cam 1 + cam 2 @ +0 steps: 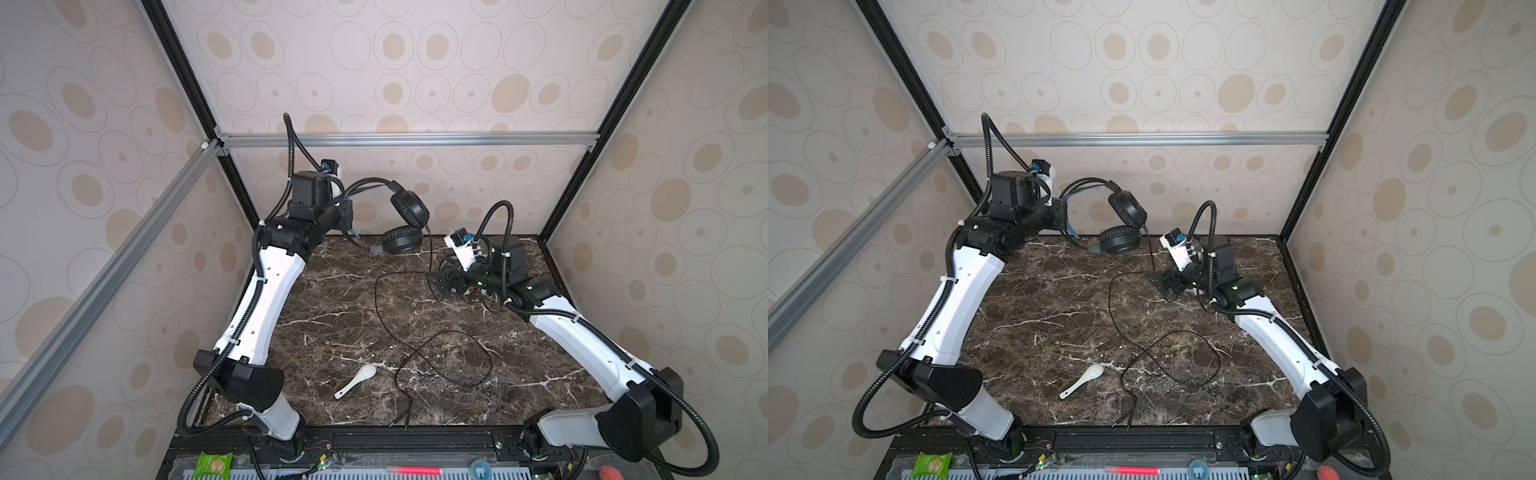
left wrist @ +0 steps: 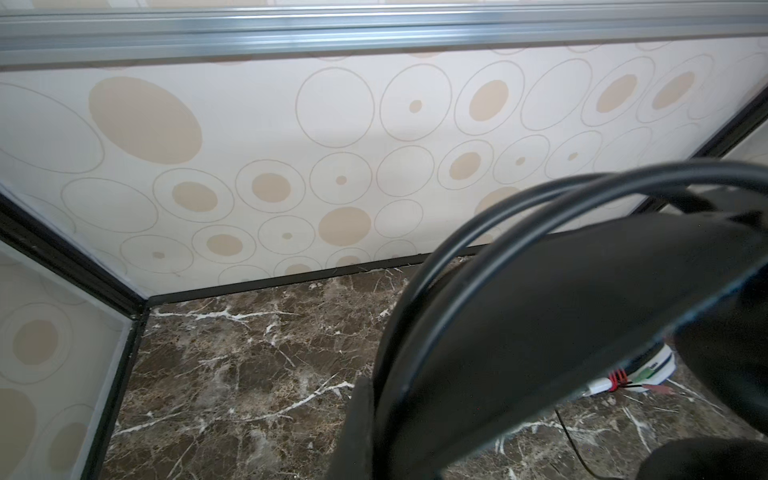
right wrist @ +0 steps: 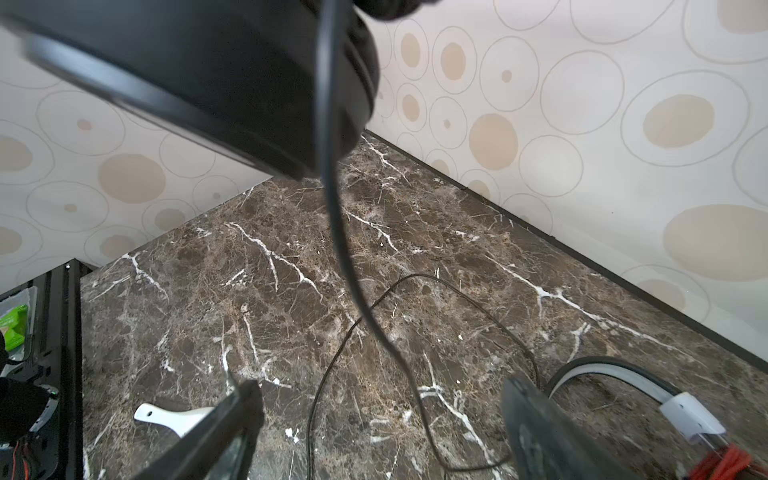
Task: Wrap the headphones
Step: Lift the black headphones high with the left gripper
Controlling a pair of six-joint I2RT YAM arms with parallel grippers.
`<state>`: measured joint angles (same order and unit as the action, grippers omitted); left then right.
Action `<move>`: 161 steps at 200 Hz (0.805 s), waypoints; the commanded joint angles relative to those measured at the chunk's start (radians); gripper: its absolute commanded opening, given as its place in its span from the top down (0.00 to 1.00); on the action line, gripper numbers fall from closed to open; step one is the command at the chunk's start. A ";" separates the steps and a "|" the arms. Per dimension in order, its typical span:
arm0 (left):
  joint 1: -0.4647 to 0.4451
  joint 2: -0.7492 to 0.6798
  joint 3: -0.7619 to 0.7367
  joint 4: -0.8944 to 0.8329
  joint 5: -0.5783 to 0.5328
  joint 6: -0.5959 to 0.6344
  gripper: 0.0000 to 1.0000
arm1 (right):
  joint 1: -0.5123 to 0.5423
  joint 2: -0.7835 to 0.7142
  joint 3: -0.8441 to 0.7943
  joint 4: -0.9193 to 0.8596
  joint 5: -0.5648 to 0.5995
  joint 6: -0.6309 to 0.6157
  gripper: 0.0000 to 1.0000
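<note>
- Two pairs of headphones are on this job, and only the black headphones (image 1: 409,210) are up off the marble table (image 1: 332,316). Your left gripper (image 1: 349,208) holds them at the back, clenched on the headband
- Gripping by the band leaves both ear cups hanging free to the right of the jaws, so you have a form to wind onto. I cannot tell whether the lower cup touches the tabletop
- Your right gripper (image 3: 382,388) stands released with its jaws wide apart, low over the table beside the hanging cups. The thin black cable (image 3: 336,232) drops from a cup down between its fingers (image 3: 224,428) and is not yet pinched
- That cable lies loose in a long sweep and a loop across the middle of the table, with its plugs near the front edge. By my reading none of it is wound
- The white-and-black headphones (image 3: 615,372) lie on the table under your right arm, their red cable (image 3: 727,461) bunched beside them
- A white spoon (image 1: 357,380) lies just beside the loop, so the cable could drag it when you pull slack
</note>
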<state>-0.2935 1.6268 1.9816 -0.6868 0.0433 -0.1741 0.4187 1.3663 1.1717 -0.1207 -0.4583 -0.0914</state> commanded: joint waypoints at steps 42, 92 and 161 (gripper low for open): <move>0.001 -0.047 0.162 -0.058 0.126 -0.110 1.00 | -0.020 0.089 -0.030 0.198 -0.064 0.039 0.15; 0.001 -0.002 0.302 -0.113 0.154 -0.164 1.00 | -0.032 0.115 -0.100 0.298 -0.080 0.101 0.24; 0.002 0.011 0.333 -0.085 0.173 -0.227 1.00 | -0.060 0.110 -0.183 0.365 -0.091 0.155 0.48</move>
<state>-0.2935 1.6375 2.2765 -0.8257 0.1867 -0.3336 0.3805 1.4818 1.0164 0.1818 -0.5274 0.0349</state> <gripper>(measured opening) 0.075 0.556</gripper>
